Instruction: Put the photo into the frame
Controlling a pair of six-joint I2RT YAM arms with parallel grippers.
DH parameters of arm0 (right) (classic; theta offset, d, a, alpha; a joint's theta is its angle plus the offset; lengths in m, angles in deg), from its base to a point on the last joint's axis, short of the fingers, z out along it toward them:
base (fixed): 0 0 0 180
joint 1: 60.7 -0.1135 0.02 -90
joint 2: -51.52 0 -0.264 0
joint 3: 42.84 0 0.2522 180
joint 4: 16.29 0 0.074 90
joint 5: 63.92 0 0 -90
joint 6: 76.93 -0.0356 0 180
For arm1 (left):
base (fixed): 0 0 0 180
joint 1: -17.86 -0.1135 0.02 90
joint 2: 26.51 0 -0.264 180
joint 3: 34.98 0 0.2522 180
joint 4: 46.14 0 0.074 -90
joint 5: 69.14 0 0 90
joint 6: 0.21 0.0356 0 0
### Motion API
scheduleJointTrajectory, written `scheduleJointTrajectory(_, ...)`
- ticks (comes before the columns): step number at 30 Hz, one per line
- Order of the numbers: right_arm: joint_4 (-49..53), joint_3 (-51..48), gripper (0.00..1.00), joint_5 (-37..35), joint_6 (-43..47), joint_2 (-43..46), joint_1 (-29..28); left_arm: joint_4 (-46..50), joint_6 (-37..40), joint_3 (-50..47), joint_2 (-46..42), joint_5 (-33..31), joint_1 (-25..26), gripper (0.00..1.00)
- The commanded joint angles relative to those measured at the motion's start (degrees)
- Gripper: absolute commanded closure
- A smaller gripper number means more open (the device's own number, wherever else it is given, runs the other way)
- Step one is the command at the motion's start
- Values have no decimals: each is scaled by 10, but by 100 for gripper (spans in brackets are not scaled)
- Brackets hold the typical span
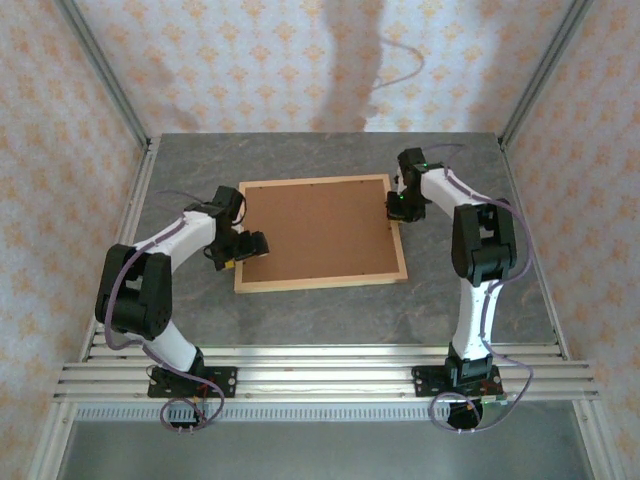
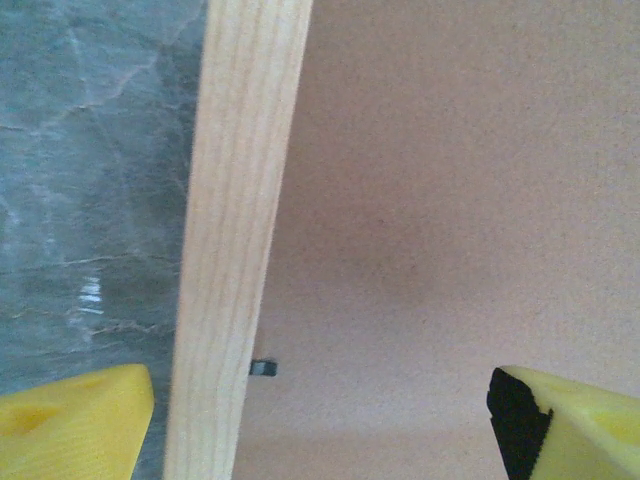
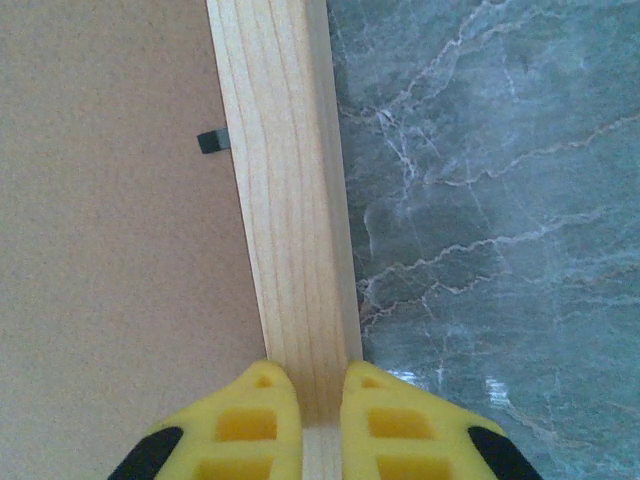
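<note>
The light wood frame point(image 1: 320, 281) lies flat on the table with the brown backing board point(image 1: 315, 228) filling its opening. The photo is hidden. My left gripper point(image 1: 250, 245) hovers open over the frame's left rail point(image 2: 230, 230); its yellow fingers point(image 2: 90, 420) straddle the rail and part of the board point(image 2: 450, 200), holding nothing. My right gripper point(image 1: 397, 208) is at the right rail point(image 3: 285, 200), its fingertips point(image 3: 260, 400) nearly together on top of the wood, clasping nothing. A small dark tab point(image 3: 212, 141) sticks out from the rail over the board point(image 3: 110, 250).
A grey marble-patterned tabletop point(image 1: 460, 290) surrounds the frame, with bare room to the right point(image 3: 480, 200) and at the front. Metal posts and patterned walls enclose the table. Another dark tab point(image 2: 262, 368) sits at the left rail's inner edge.
</note>
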Motion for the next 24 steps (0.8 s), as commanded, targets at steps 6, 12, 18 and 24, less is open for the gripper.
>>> scheduleJointTrajectory(6,4,95,86,-2,-14,-62,-5,-48,-69,-45,-31,62,22,14)
scheduleJointTrajectory(12,26,207,71,-27,-42,-120,-4,-105,-143,-91,-73,102,60,14)
scheduleJointTrajectory(18,-7,192,38,-75,-101,-80,-3,-97,-139,-58,-82,104,73,14)
scheduleJointTrajectory(24,-24,64,17,-128,-124,44,-7,-30,-45,102,-41,13,41,0)
